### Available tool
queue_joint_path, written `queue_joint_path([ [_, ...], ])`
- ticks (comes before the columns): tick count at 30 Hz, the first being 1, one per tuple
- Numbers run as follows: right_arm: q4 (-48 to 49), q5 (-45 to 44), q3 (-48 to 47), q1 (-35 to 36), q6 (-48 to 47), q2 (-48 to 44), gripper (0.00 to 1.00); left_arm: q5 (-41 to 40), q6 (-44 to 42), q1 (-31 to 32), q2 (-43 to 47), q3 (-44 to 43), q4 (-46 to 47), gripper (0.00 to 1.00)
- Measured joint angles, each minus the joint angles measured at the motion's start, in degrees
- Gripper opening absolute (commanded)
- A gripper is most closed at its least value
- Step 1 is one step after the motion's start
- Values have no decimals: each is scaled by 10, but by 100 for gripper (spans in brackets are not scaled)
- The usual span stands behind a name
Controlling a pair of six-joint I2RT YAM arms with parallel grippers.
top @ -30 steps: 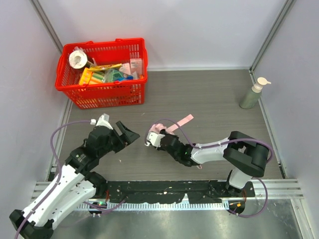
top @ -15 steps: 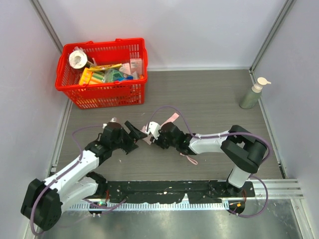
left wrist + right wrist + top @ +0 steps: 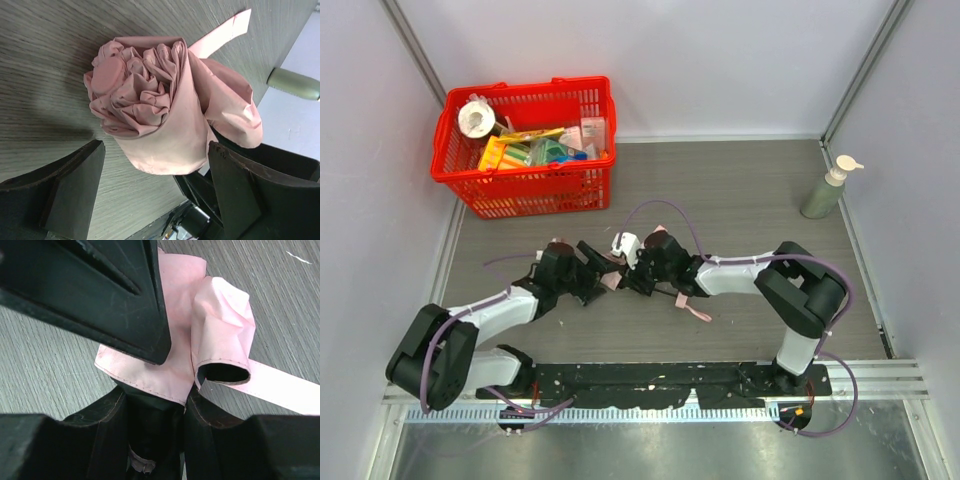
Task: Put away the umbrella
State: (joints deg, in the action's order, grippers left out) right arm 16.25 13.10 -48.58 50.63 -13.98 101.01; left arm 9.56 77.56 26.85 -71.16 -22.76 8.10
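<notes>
Umbrella: a pale pink fabric compact umbrella (image 3: 160,110), rolled into a crumpled bundle. It lies on the grey wood-grain counter (image 3: 740,190), in front of the red plastic basket (image 3: 525,180) and a little to its right, apart from the basket. In the left wrist view we look onto one end of the roll, where the folds are bunched tight. A flat pink fabric strap (image 3: 280,387) runs off the bundle along the counter.

Left gripper (image 3: 156,147): it is low on the counter in front of the basket. Its jaws stand wide apart, one on each side of the bunched end. We cannot tell from the pictures whether either jaw touches the fabric, and nothing is gripped.

Right gripper (image 3: 154,395): it meets the bundle from the side farther from the basket's left end. Its jaws are part-way closed, with pink fabric pinched between them, so it has hold of the umbrella. In the right wrist view, one jaw of the left gripper fills the upper left, just beside the fabric.

Basket contents: mixed small packages, too small to identify.

Other: a grey-green pump bottle (image 3: 823,192) stands upright, well apart to the right of the basket.
</notes>
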Motion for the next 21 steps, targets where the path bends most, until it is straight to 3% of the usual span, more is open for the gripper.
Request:
queue_joint_path([
  [4,-3,16,-6,-5,6,4,1,-23,23,0,-14,-7,-3,80],
  [12,-8,34,-13,-8,7,10,1,-55,69,-2,-56,-40,-26,80],
  [21,-15,30,-16,-9,7,10,1,-49,80,-3,-109,-94,-92,40],
])
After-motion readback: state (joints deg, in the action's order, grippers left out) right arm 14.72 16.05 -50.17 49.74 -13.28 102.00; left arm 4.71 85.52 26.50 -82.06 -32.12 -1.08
